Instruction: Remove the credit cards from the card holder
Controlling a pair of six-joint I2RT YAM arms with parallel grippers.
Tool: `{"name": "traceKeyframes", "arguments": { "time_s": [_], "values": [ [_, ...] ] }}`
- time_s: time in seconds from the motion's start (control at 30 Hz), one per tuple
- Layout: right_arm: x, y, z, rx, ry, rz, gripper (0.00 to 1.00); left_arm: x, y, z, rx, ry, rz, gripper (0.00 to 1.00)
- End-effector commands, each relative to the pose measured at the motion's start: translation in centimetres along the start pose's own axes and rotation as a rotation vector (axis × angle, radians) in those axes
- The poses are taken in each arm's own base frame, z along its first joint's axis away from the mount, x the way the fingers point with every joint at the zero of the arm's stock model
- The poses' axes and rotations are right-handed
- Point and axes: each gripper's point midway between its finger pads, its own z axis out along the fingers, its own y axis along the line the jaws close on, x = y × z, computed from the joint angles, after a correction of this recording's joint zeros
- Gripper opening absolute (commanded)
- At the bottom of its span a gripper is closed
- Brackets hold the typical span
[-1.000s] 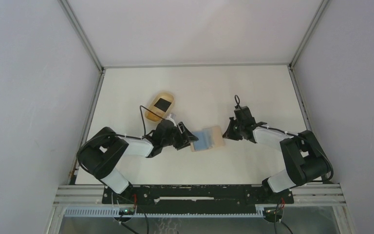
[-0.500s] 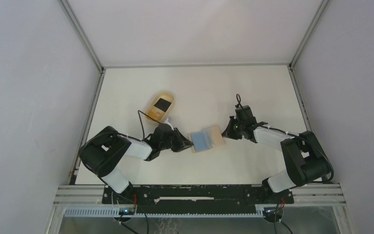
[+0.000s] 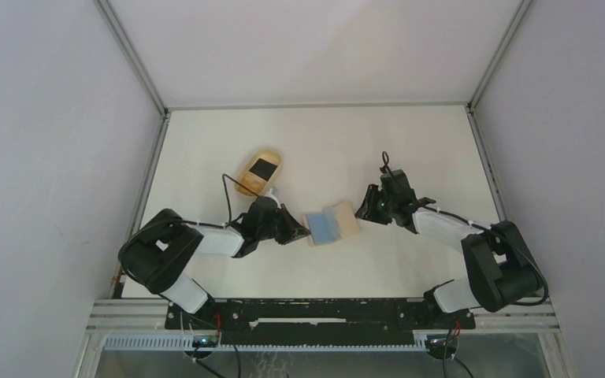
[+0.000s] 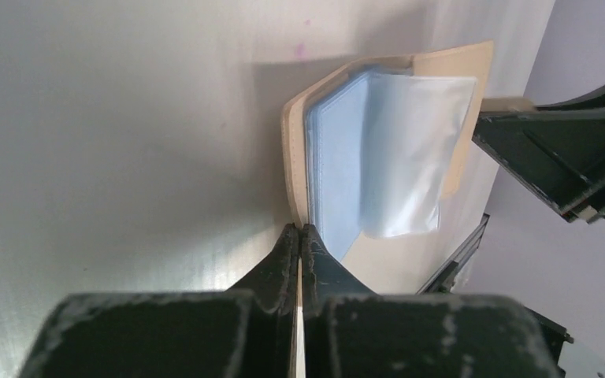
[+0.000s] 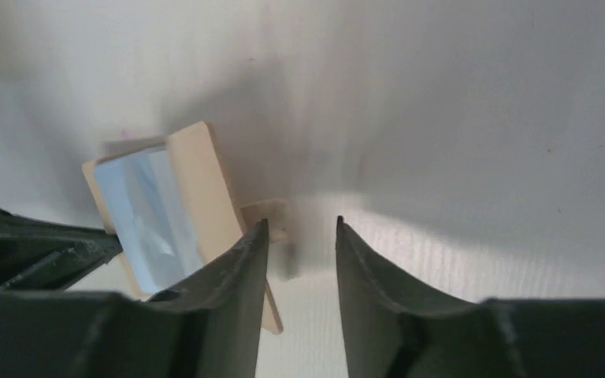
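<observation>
The tan card holder [image 3: 347, 217] lies open on the white table between both arms. Light blue credit cards [image 3: 326, 228] sit in its left half. In the left wrist view the cards [image 4: 337, 173] lie under a pale glossy leaf, inside the holder's tan edge [image 4: 290, 150]. My left gripper [image 4: 299, 228] is shut on that near edge, with a thin tan strip between its fingers. My right gripper [image 5: 301, 224] is open at the holder's right side. The small snap tab [image 5: 274, 214] lies just past its left fingertip [image 5: 261, 228], and nothing is held. The holder's tan flap [image 5: 201, 189] stands tilted beside the cards [image 5: 143, 206].
An oval tan tray [image 3: 257, 171] holding a dark square object sits at the back left of the holder, near the left arm. A black cable loops over each arm. Metal frame rails line the table's left, right and back edges.
My left gripper has closed on the holder's left edge. My right gripper was shut at the holder's right side and has opened. The holder has shifted slightly left.
</observation>
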Motion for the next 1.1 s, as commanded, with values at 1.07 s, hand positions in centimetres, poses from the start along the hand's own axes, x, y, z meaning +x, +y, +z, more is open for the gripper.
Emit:
{"name": "traceKeyframes", "arguments": {
  "time_s": [1.07],
  "values": [
    [-5.4,6.4,-8.9,-0.206,-0.278,-0.186,0.67,-5.6,-19.5,-7.7,0.023,0.048,0.523,0.0]
  ]
}}
